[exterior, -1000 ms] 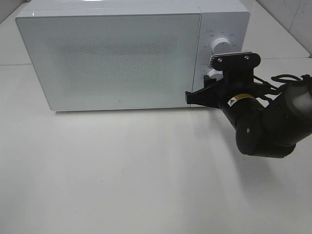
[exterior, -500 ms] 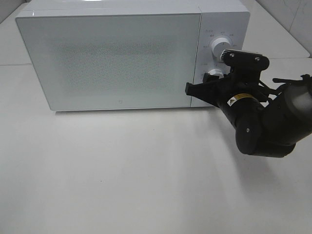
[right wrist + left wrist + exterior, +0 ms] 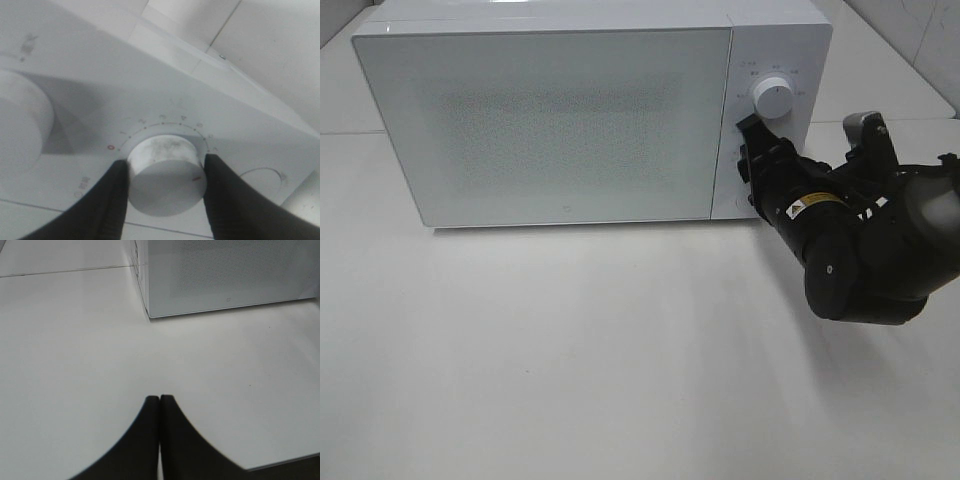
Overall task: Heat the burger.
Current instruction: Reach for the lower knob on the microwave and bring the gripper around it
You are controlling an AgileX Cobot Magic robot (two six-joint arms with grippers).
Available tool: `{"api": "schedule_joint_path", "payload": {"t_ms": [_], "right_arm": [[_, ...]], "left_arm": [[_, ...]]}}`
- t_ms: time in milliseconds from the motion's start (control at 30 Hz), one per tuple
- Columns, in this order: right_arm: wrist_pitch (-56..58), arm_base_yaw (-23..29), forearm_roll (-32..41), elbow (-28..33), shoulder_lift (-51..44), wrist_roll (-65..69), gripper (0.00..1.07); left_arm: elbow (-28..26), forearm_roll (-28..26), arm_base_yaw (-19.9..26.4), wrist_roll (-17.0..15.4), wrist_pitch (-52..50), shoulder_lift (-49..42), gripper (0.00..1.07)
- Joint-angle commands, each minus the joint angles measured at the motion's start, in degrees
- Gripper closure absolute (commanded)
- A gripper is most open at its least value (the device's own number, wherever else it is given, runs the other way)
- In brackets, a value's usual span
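A white microwave (image 3: pixel 550 120) is seen standing on the white bench (image 3: pixel 570 350), its door closed. The burger is not visible in any view, so its place cannot be told. On the control panel at the microwave's right, the upper dial (image 3: pixel 773 97) is left free. The lower dial (image 3: pixel 167 172) is pinched by the right claw (image 3: pixel 166 192), with one black finger (image 3: pixel 112 210) pressed to each side of it. A red mark is shown on the dial's rim, and a scale of dots is printed around it on the panel. The left claw (image 3: pixel 160 402) is held above bare bench near the microwave's front corner, its fingers pressed together with nothing between them.
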Motion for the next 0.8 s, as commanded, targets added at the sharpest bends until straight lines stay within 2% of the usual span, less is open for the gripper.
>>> {"api": "schedule_joint_path", "payload": {"t_ms": [33,67,167,400,500,533,567,633,667,733,767,800], "right_arm": [[-0.9,-0.3,0.4,-1.3,-0.2,11.3,1.07],[-1.0,-0.3,0.4,-1.3,-0.2,17.5,1.07],[-1.9,-0.3,0.4,-1.3,-0.2,24.6,1.07],[-2.6,-0.3,0.4,-1.3,-0.2,25.5,1.06],[-2.6,-0.3,0.4,-1.3,-0.2,25.5,1.01],[-2.5,-0.3,0.6,-1.3,-0.2,25.5,0.94],[-2.5,-0.3,0.6,-1.3,-0.2,25.5,0.94],[-2.5,-0.3,0.6,-1.3,-0.2,25.5,0.77],[-2.5,-0.3,0.6,-1.3,-0.2,25.5,0.77],[-2.6,-0.3,1.1,-1.3,-0.2,25.4,0.52],[-2.6,-0.3,1.1,-1.3,-0.2,25.4,0.52],[-2.6,-0.3,1.5,-1.3,-0.2,25.3,0.48]], "left_arm": [[0.1,-0.3,0.1,0.0,-0.9,-1.1,1.06],[0.1,-0.3,0.1,0.0,-0.9,-1.1,1.06],[0.1,-0.3,0.1,0.0,-0.9,-1.1,1.06],[0.1,-0.3,0.1,0.0,-0.9,-1.1,1.06],[0.1,-0.3,0.1,0.0,-0.9,-1.1,1.06],[0.1,-0.3,0.1,0.0,-0.9,-1.1,1.06],[0.1,-0.3,0.1,0.0,-0.9,-1.1,1.06],[0.1,-0.3,0.1,0.0,-0.9,-1.1,1.06],[0.1,-0.3,0.1,0.0,-0.9,-1.1,1.06],[0.1,-0.3,0.1,0.0,-0.9,-1.1,1.06],[0.1,-0.3,0.1,0.0,-0.9,-1.1,1.06],[0.1,-0.3,0.1,0.0,-0.9,-1.1,1.06]]}}
